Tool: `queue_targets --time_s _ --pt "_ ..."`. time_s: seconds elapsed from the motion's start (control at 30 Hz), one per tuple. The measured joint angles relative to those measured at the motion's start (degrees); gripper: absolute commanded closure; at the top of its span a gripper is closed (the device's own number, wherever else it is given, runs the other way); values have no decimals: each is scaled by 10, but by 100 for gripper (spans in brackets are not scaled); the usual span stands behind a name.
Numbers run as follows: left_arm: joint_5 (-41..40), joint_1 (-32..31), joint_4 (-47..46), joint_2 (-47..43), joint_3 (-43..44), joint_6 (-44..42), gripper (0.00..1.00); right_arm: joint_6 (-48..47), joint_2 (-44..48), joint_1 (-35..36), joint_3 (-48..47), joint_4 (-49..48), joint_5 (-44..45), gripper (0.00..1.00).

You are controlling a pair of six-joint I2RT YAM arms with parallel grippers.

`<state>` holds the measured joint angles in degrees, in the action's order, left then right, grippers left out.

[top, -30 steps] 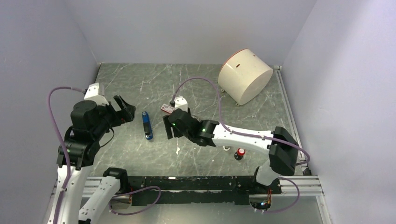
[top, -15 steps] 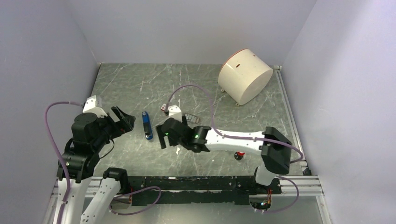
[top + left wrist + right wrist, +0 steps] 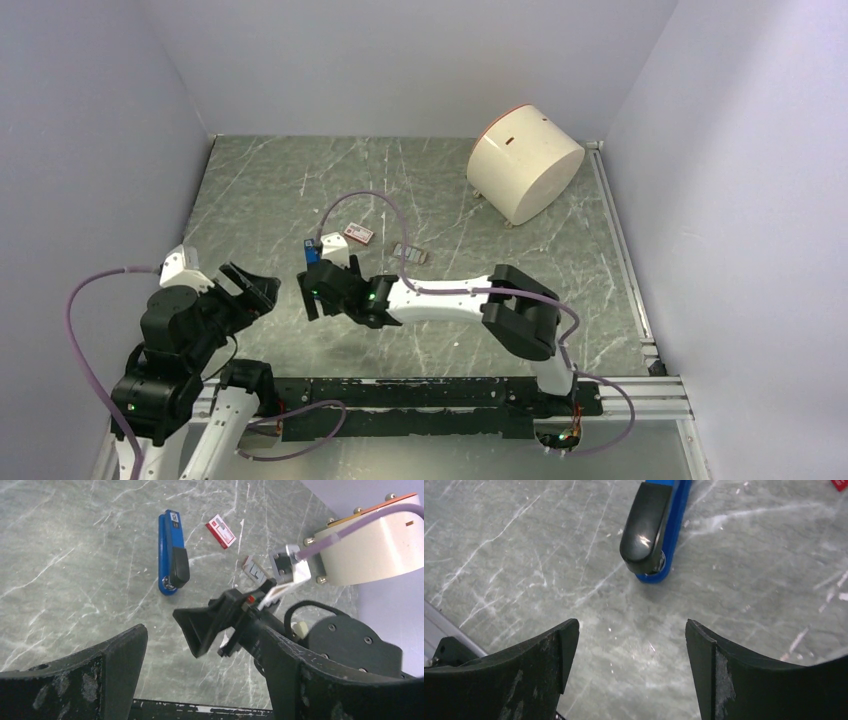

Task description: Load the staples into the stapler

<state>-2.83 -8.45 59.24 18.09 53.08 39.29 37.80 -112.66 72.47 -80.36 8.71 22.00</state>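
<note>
Work looks to be at the approach stage, since neither tool grips anything. Nearest us, at the lower left of the overhead view, our left gripper (image 3: 252, 290) hangs with its jaws spread and nothing between them, turned toward the middle of the table (image 3: 260, 190). We judge it is parked there to watch, and to steady the stapler (image 3: 167, 550) when needed. Just beyond, our right gripper (image 3: 631, 630) is stretched across to centre-left, likewise released and wide, and its wrist view shows only bare marble in the gap. The stapler's rounded end sits at the upper middle of that view, just ahead of the gap and untouched. We read this line-up as preparation to come down on that near end. The stapler lies flat, its length running away from us, with the black arm seemingly down against the blue body. If so, we will have to open it before anything can go in. Farther on, at the upper middle of the left wrist view, the red-and-white box (image 3: 221, 530) lies alone, near the stapler's far end but apart from it. To the right of it the grey ribbed staples (image 3: 410, 253) lie loose beside our right arm, probably set out for an easy pick. Farthest, at upper right, a beige drum (image 3: 525, 160) rests on its side, well apart from all this.
</note>
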Motion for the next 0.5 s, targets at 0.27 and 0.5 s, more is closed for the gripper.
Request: queue_targets --time_s 0.27,0.5 --pt "-24 0 41 -1 24 21 15 -26 -92 -11 -76 -28 3 38" --pt "-45 0 40 22 30 22 16 -54 -148 -19 -133 -28 28 50"
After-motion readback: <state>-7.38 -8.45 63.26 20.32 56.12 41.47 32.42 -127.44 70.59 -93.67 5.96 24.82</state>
